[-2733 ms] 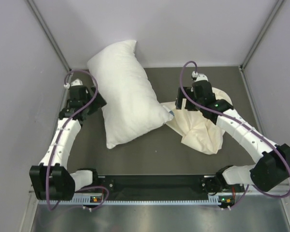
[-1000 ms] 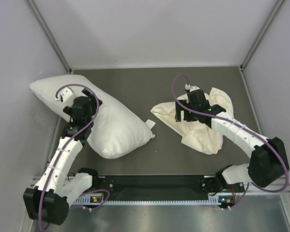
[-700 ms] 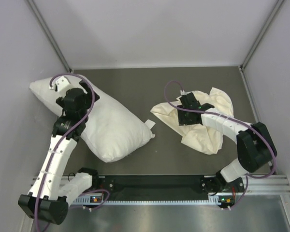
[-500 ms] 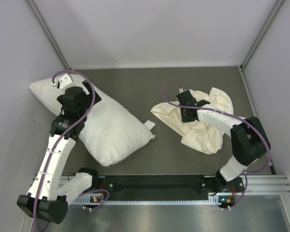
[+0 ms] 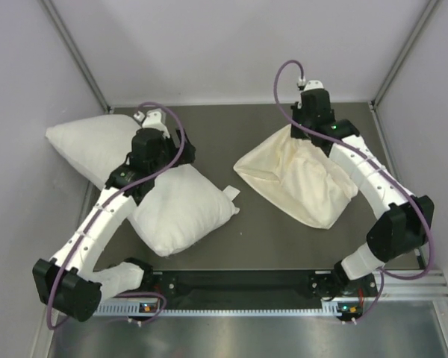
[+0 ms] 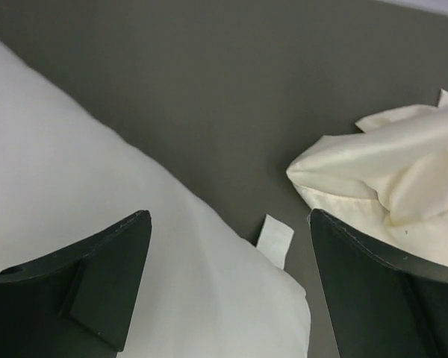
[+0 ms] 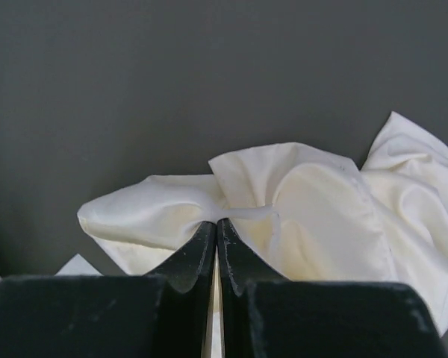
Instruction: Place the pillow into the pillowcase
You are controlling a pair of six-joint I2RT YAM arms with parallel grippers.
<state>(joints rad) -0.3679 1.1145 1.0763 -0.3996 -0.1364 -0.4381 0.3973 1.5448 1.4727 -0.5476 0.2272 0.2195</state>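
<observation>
Pillowcase (image 5: pixel 302 183) now pulled back, perhaps lifted, pinched by right pincer (image 7: pixel 215 224); left pincer (image 6: pixel 226 239) spread above pillow (image 5: pixel 181 212).

White arms (image 5: pixel 104 212), black joints (image 5: pixel 399 231), purple cables (image 5: pixel 282 89); black left end effector (image 6: pixel 229 224), right end effector (image 7: pixel 216 224).

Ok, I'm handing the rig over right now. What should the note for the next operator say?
Left gripper: jaws open wide, holding nothing, over the pillow.
Right gripper: jaws shut on a fold of the pillowcase at its far edge.
The pillow lies on the left of the table; the pillowcase lies on the right, apart from it.
Done: pillowcase gripped. No part of the pillow is inside it.
Left: find and open the case's mouth (I cannot tell whether the pinched fold is it), then probably grasp the pillow and feed it in.
</observation>
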